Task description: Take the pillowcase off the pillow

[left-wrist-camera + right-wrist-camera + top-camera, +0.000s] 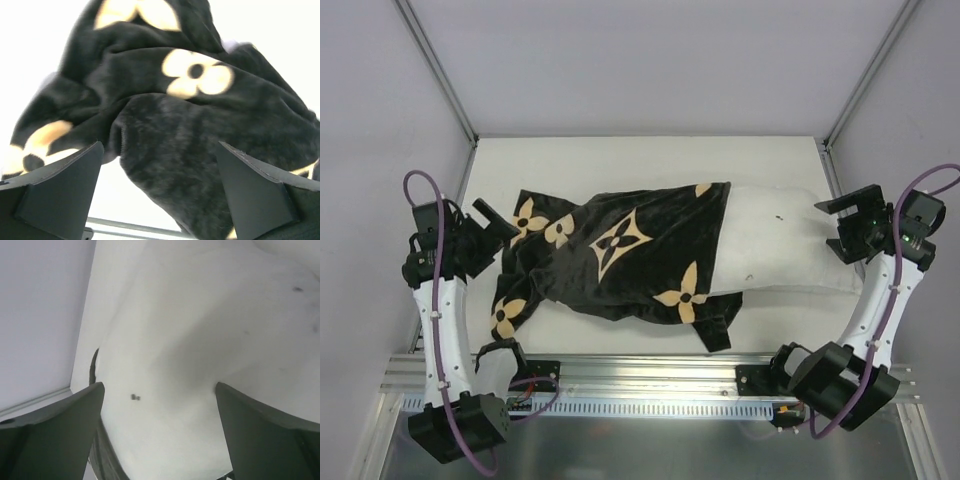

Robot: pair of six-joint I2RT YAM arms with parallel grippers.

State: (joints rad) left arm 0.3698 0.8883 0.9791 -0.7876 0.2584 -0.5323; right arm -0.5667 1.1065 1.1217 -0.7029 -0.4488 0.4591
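Black velvety pillowcase (620, 255) is covering the left part of the pillow (780, 250), which is lying across the white worktop (620, 165) with its bare right end sticking out, a silver rail (650, 375) running along the near edge. The left hand (498, 225) is hovering wide open just beside the cover's bunched left edge and the right hand (842, 228) is standing wide open at the pillow's bare end, neither gripping anything. The left wrist view is showing the fabric rumpling in folds beyond its spread fingers (55, 195), while the right wrist view is showing a tiny dark speck (135, 397) on the white surface.
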